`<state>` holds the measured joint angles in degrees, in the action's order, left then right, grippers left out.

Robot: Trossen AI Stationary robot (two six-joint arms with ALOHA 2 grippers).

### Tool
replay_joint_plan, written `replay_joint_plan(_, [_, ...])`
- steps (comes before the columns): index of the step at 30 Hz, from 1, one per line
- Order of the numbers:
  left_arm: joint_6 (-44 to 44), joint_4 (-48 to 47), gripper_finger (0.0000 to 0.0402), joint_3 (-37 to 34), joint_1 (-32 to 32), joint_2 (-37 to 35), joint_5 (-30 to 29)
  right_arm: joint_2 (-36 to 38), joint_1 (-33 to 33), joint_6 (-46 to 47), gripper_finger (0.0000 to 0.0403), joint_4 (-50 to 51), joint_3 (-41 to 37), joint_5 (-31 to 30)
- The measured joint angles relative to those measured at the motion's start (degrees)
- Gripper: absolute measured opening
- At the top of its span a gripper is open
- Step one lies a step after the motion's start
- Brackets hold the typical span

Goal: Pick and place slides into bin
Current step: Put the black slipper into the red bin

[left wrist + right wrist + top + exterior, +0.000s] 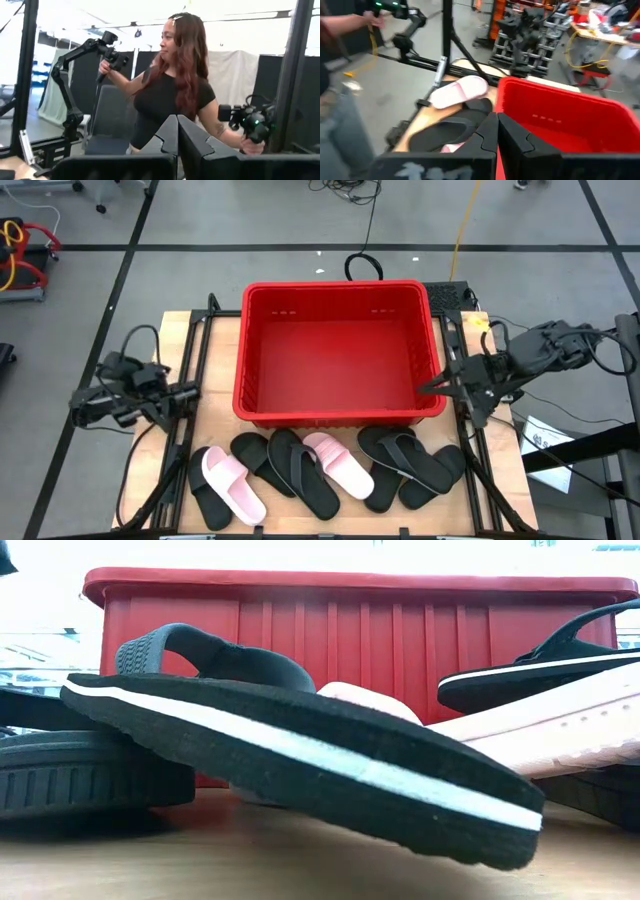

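The empty red bin stands mid-table, toward the far side. Several slides lie overlapping in a row along the near edge: black ones and two pale pink ones. In the low view a black slide with a white stripe lies tilted on its neighbours in front of the bin. My left gripper is shut at the table's left edge, pointing out into the room. My right gripper is shut, raised beside the bin's right wall near its near corner, and holds nothing.
A person stands beyond the table holding two handles of jointed arms. Dark frame rails run along both sides of the table. A black box sits at the bin's far right corner. Bare wood shows left of the bin.
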<state>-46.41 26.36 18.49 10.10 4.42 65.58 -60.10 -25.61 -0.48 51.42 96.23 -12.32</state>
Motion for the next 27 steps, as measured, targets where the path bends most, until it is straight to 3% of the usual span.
replay_joint_plan(6, [1.21,-12.08,0.0012,14.03,2.93,10.99,5.75,0.27,0.0,9.63,0.0,2.43,0.0,7.8])
replay_joint_plan(11, [1.38,-12.56,0.0025,24.07,5.38,21.94,18.0,-1.61,0.0,18.12,0.0,7.48,0.0,15.14])
replay_joint_plan(15, [0.82,-12.42,0.0024,30.98,7.73,29.29,23.88,-4.16,-0.02,25.65,0.0,11.18,0.0,18.98])
replay_joint_plan(20, [-0.59,-12.33,0.0016,37.73,11.04,37.95,24.41,-6.77,-1.4,28.32,0.0,12.75,-0.01,23.02])
replay_joint_plan(27, [2.41,-8.28,0.0002,42.03,12.16,49.7,24.4,-7.53,-4.6,29.39,0.0,12.81,-0.02,21.69])
